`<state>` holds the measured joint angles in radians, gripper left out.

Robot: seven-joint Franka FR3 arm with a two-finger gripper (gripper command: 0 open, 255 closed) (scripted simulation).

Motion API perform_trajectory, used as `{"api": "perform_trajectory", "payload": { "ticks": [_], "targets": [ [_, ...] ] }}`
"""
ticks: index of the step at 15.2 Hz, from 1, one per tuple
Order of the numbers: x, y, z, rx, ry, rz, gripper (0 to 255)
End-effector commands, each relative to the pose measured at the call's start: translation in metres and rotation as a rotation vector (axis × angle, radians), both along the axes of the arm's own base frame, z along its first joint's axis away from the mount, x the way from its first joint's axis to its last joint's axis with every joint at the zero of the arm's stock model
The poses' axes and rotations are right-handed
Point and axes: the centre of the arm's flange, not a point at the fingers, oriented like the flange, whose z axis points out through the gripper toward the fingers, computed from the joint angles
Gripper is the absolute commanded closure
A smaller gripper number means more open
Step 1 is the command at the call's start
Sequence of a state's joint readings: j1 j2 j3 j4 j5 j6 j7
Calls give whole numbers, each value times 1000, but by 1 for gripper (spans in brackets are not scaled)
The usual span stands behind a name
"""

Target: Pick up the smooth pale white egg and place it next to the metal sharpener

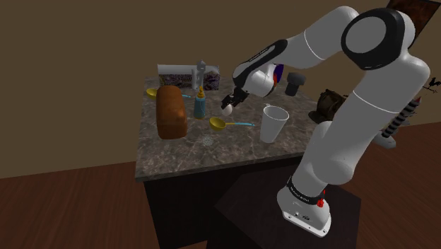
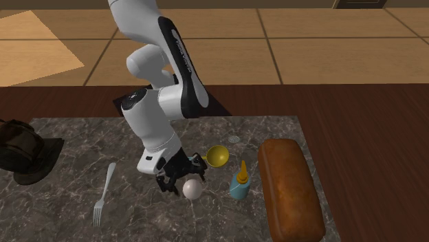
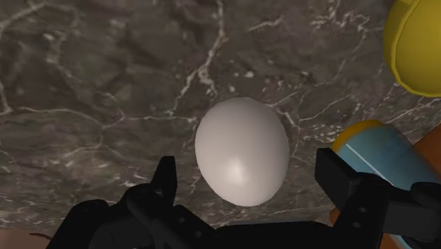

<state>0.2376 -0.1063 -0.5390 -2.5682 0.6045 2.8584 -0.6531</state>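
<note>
A smooth white egg (image 3: 242,150) lies on the dark marble counter (image 3: 85,85). My gripper (image 3: 249,173) hangs just above it, open, one black finger (image 3: 165,180) on each side and neither touching the shell. The shoulder view has the egg (image 1: 227,109) under the gripper (image 1: 232,101) at mid-counter. In the second exterior view the egg (image 2: 192,188) sits beside the gripper (image 2: 180,175). A small grey thing (image 1: 206,141), likely the metal sharpener (image 2: 235,139), rests nearer the counter's stand-side edge.
A blue bottle with a yellow cap (image 2: 239,184) stands close to the egg, and a yellow spoon (image 2: 218,155) lies near it. A brown loaf (image 2: 289,185), a white cup (image 1: 273,124), a fork (image 2: 103,196) and a dark pot-like thing share the counter.
</note>
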Motion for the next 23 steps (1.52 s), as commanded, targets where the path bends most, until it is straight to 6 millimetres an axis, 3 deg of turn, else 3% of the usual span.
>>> {"api": "perform_trajectory", "payload": {
  "ticks": [1, 9, 10, 19, 23],
  "targets": [
    [6, 0, -12, 0, -1, -1, 0],
    [6, 0, -11, 0, -1, -1, 0],
    [6, 0, -11, 0, -1, -1, 255],
    [6, 0, -12, 0, -1, -1, 255],
    [6, 0, 10, 0, -1, -1, 255]
  ]
}}
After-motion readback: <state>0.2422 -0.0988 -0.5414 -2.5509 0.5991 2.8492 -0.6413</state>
